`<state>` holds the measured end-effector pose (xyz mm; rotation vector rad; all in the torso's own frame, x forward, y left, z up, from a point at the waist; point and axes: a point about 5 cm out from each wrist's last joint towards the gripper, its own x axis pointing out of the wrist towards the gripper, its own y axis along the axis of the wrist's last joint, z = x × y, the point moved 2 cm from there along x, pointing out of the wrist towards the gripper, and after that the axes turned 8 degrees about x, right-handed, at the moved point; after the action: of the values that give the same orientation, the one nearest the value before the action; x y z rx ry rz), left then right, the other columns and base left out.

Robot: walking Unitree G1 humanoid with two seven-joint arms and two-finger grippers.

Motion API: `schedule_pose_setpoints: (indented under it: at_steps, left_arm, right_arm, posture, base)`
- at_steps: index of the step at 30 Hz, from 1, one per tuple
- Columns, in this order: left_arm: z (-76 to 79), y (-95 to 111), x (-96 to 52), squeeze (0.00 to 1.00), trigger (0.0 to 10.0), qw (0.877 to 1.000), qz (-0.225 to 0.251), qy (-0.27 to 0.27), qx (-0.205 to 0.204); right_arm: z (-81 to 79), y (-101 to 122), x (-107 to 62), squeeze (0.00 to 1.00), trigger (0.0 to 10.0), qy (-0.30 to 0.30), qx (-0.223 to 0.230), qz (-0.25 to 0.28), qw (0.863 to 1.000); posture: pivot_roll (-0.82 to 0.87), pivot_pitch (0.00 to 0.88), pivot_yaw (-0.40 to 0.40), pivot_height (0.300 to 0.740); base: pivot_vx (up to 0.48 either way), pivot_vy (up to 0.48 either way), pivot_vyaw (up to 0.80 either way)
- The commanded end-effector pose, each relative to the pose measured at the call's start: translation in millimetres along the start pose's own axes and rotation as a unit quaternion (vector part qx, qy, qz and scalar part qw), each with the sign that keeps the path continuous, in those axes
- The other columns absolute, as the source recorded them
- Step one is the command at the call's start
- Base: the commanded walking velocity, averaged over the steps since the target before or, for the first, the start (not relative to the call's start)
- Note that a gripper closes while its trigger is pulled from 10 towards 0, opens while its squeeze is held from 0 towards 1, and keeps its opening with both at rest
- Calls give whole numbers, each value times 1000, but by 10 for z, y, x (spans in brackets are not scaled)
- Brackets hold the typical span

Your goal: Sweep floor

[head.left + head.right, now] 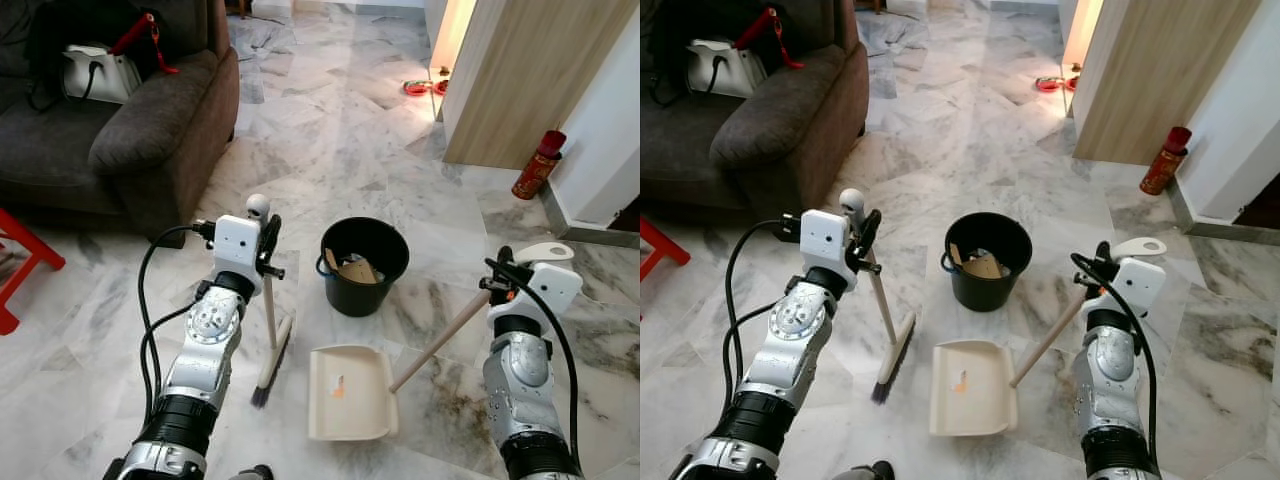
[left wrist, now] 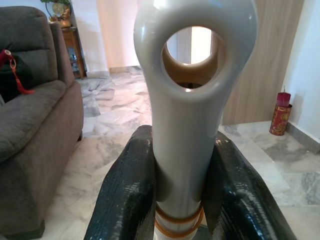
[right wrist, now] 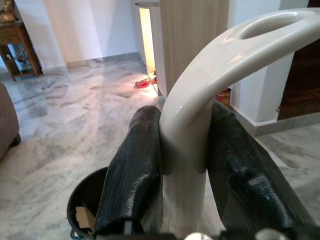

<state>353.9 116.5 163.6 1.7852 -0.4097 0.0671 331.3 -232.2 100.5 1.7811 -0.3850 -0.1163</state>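
Left tool (image 1: 268,243) clamps the broom (image 1: 270,345) upright, bristles on the floor (image 1: 340,120) below; right tool (image 1: 498,272) grips the dustpan (image 1: 345,395) handle, pan flat beside bristles, bucket (image 1: 364,265) beyond for dumping.

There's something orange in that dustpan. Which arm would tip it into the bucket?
Probably the right. Its hand is shut on the dustpan handle, and the black bucket stands just beyond the pan. The left hand grips the broom.
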Motion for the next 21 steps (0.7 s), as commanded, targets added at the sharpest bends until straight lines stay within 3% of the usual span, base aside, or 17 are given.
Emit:
schedule_pose_setpoints:
  at_steps: [1,5,21]
  left_arm:
    - [32,124,38,0,10000,1000,27,-4,0]
    - [73,112,32,0,10000,1000,26,-8,-4]
    - [68,102,72,0,10000,1000,22,-9,-9]
  right_arm:
    - [24,28,-15,0,10000,-4,1,10,1000]
    - [53,0,-34,0,10000,-10,5,2,1000]
    - [58,-24,-54,0,10000,-11,-6,-5,1000]
  posture:
    - [75,144,-43,740]
    - [67,147,-41,740]
    - [63,154,-34,740]
  base:
    - [0,0,0]
    - [0,0,0]
    - [0,0,-800]
